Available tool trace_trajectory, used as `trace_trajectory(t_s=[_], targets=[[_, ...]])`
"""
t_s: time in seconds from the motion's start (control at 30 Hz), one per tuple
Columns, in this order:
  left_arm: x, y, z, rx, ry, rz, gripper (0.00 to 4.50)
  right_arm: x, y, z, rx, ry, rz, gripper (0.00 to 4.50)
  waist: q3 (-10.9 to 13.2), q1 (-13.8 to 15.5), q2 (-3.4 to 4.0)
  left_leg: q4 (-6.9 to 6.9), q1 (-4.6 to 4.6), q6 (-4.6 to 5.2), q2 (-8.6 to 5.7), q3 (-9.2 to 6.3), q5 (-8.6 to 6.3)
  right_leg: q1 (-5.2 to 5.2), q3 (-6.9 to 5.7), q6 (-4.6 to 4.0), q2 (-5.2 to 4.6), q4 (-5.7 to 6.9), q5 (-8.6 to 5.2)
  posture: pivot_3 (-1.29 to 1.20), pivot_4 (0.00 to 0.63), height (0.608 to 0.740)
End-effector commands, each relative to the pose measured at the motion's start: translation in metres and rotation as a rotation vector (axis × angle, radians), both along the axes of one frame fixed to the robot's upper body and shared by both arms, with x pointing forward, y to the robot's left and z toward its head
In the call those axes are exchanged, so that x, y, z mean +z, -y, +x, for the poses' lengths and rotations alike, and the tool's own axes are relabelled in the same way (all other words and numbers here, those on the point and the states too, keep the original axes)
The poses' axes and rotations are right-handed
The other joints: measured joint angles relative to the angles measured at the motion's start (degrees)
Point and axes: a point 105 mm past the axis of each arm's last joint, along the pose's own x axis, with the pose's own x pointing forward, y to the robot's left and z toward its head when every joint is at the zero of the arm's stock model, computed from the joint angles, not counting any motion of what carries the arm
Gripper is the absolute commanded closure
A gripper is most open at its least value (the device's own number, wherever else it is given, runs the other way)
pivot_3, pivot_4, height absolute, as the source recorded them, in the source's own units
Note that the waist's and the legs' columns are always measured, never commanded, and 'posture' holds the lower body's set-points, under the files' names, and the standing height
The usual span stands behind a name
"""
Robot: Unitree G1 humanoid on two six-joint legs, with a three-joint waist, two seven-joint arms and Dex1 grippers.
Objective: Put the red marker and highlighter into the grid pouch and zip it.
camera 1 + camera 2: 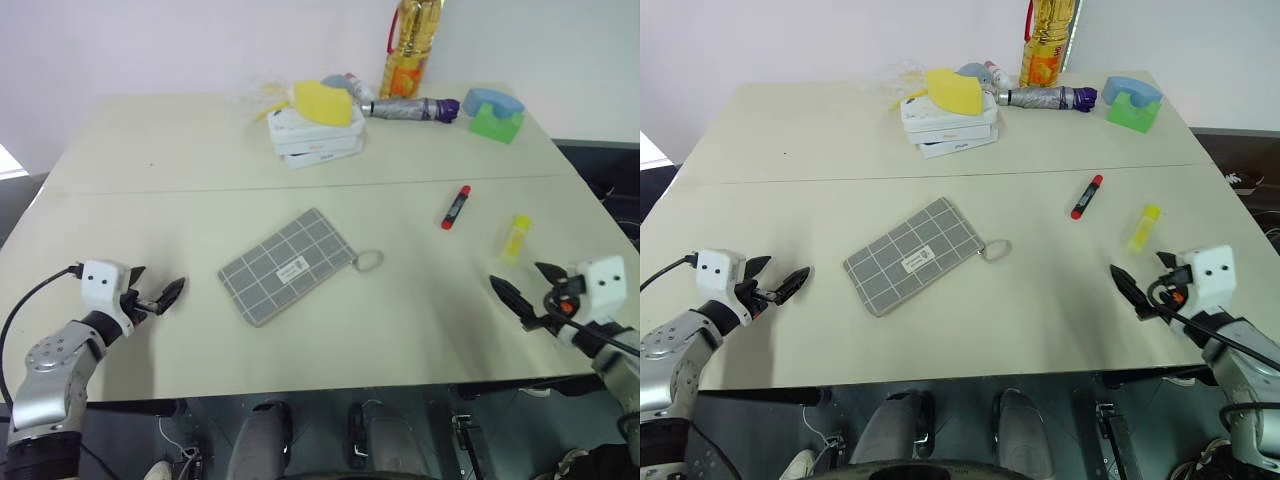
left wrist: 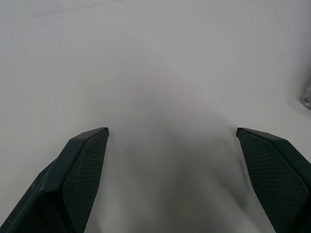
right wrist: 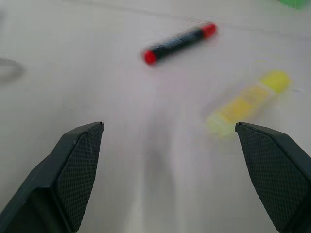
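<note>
The grid pouch [image 1: 290,265], grey with white lines, lies flat mid-table with its looped zip pull [image 1: 368,261] toward the right. The red marker [image 1: 456,207] lies right of it, and the yellow highlighter [image 1: 516,238] lies a little farther right and nearer. Both also appear ahead of the fingers in the right wrist view, marker [image 3: 179,43] and highlighter [image 3: 248,102]. My right gripper [image 1: 530,290] hovers open near the front right edge, just short of the highlighter. At the front left, well left of the pouch, my left gripper [image 1: 158,287] is open and empty.
At the back of the table [image 1: 200,150] stand stacked white boxes [image 1: 315,138] with a yellow sponge-like lump [image 1: 325,102], a folded grey-purple umbrella [image 1: 412,108], a yellow bottle [image 1: 410,48] and a blue-and-green object [image 1: 494,113]. A seam [image 1: 200,188] crosses the tabletop.
</note>
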Motion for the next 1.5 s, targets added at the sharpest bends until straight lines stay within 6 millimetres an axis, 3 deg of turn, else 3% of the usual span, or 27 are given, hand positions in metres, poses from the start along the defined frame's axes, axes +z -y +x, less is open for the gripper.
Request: trace_trajectory(t_s=[0.03,0.13,0.27,0.33,0.4,0.57,0.7,0.83,1.1,1.23,1.33,1.5], targets=[[0.01,0.001,0.003,0.005,0.068,0.014,0.01,0.023,-0.041,0.012,0.124,0.097,0.033,0.25,0.0,0.0,0.0,0.01,0.01,0.0,0.0,0.0,0.0,0.0,0.01,0.0,0.0,0.02,0.0,0.0,0.15,0.74],[0.01,0.008,0.004,-0.004,0.088,0.006,0.0,0.035,-0.088,0.023,0.251,0.14,0.089,1.31,0.0,0.03,-0.01,0.02,0.0,0.0,0.0,-0.01,0.0,-0.02,0.0,0.03,0.0,0.07,0.01,0.0,0.15,0.74],[0.008,0.019,0.004,-0.036,0.1,-0.001,0.0,0.029,-0.126,0.035,0.328,0.114,0.082,3.44,-0.01,0.23,-0.03,0.01,-0.02,0.0,-0.01,-0.03,0.0,-0.04,0.0,0.05,0.0,0.12,0.02,0.0,0.15,0.74],[0.007,0.026,0.006,-0.069,0.097,0.004,0.0,0.02,-0.155,0.05,0.368,0.095,0.099,4.41,-0.04,0.1,-0.09,0.02,-0.03,0.0,-0.04,-0.04,0.0,-0.03,-0.01,0.05,-0.01,0.12,0.02,0.0,0.15,0.74],[0.008,0.03,0.008,-0.089,0.103,0.003,0.0,0.012,-0.18,0.06,0.402,0.08,0.096,4.47,-0.05,-0.1,-0.11,0.09,-0.02,0.0,-0.05,-0.02,0.01,-0.04,-0.01,0.04,0.0,0.15,0.03,0.0,0.15,0.74],[0.011,0.036,0.005,-0.13,0.115,0.037,0.0,-0.02,-0.206,0.072,0.387,-0.025,0.03,4.47,-0.06,0.02,-0.12,0.09,-0.02,0.01,-0.05,-0.05,0.01,-0.06,-0.01,0.04,0.02,0.25,0.04,0.0,0.15,0.74],[0.011,0.038,0.0,-0.164,0.119,0.066,0.0,-0.042,-0.215,0.089,0.307,-0.119,0.032,4.47,-0.06,-0.14,-0.12,0.08,-0.03,0.01,-0.05,-0.02,0.01,-0.07,-0.01,0.05,-0.01,0.25,0.05,0.0,0.15,0.74],[0.019,0.04,-0.006,-0.225,0.14,0.135,0.0,-0.058,-0.217,0.092,0.247,-0.222,0.08,4.47,-0.08,-0.41,-0.14,0.09,0.02,0.0,0.0,-0.05,0.02,-0.07,-0.02,0.02,0.04,0.31,0.06,0.0,0.15,0.74],[0.02,0.064,-0.028,-0.517,0.19,0.426,0.0,-0.058,-0.218,0.093,0.212,-0.269,0.169,4.47,-0.12,-0.48,-0.11,0.04,0.02,0.0,0.02,-0.04,0.01,-0.07,-0.01,-0.03,-0.01,0.28,0.03,0.0,0.15,0.74],[0.014,0.091,-0.037,-0.747,0.251,0.59,0.0,-0.058,-0.217,0.093,0.214,-0.267,0.149,4.47,-0.13,-0.41,-0.08,0.04,0.03,0.0,0.03,-0.03,0.01,-0.08,0.0,-0.16,-0.03,0.26,-0.04,0.0,0.15,0.74],[0.016,0.107,-0.028,-0.81,0.344,0.665,0.0,-0.058,-0.219,0.092,0.213,-0.267,0.151,4.47,-0.14,-0.24,-0.08,0.04,0.02,0.0,0.02,-0.01,0.01,-0.08,0.0,-0.16,-0.04,0.27,-0.04,0.0,0.15,0.74],[0.007,0.116,-0.015,-0.862,0.398,0.783,0.0,-0.058,-0.22,0.092,0.205,-0.264,0.154,4.47,-0.15,-0.43,-0.08,0.0,0.02,0.0,0.01,0.04,0.01,-0.09,-0.01,0.02,0.0,0.28,0.05,0.0,0.15,0.74]])
